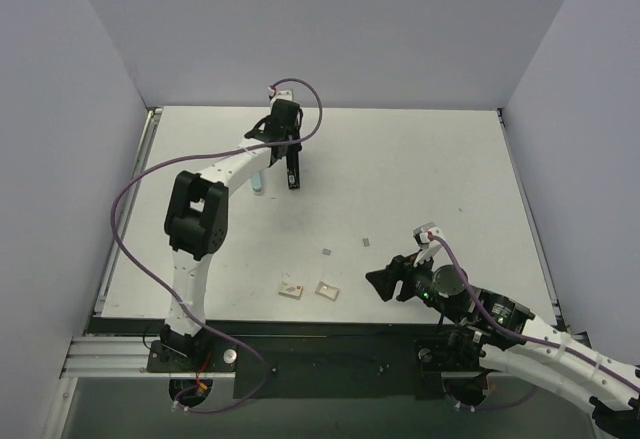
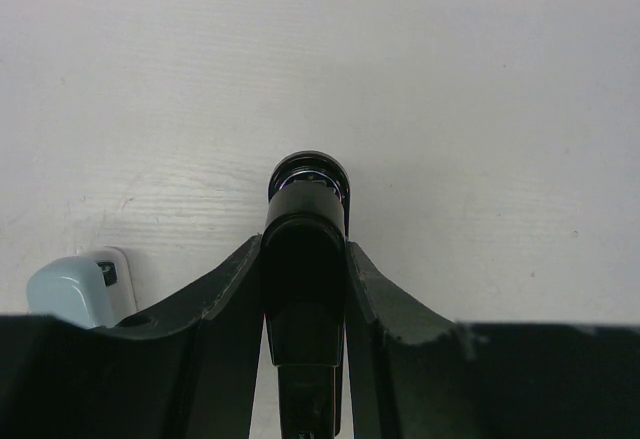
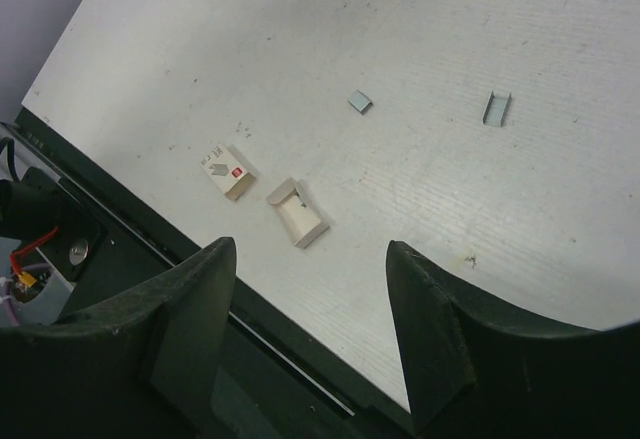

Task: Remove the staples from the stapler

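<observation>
While 1 stapler (image 2: 305, 259)'s held — 2 sm. boxes (image 3: 228, 171) (image 3: 297, 212) lie.

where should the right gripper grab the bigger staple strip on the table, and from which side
Across its two long edges, straight down from above. The staple strip lies flat and low on the table, so a sideways approach would find little to catch; its long edges look like raised parallel walls, a narrow span. The right gripper is open and empty.
</observation>
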`<state>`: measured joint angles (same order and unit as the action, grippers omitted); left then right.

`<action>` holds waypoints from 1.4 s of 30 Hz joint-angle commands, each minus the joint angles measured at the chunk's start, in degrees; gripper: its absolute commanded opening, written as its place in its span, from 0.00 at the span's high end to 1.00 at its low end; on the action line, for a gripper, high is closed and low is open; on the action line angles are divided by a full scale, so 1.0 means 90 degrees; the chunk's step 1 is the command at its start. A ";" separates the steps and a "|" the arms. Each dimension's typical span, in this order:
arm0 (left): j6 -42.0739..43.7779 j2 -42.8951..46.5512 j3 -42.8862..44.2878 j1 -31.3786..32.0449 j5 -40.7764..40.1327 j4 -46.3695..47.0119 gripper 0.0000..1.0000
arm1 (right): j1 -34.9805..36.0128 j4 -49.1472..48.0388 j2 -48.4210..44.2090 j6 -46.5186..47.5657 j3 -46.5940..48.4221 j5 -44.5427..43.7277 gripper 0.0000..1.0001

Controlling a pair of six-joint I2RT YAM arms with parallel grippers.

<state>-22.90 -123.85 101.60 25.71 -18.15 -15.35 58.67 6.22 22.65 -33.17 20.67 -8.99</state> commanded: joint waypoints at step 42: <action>0.0493 0.3339 -0.2615 0.1233 0.0786 0.0377 0.16 | -0.0309 0.0686 0.0890 0.0218 0.0506 0.0306 0.34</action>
<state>-20.01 -99.44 85.41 33.39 -12.47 -15.97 55.90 10.59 28.53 -32.95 22.65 -5.89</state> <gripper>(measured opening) 0.841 0.665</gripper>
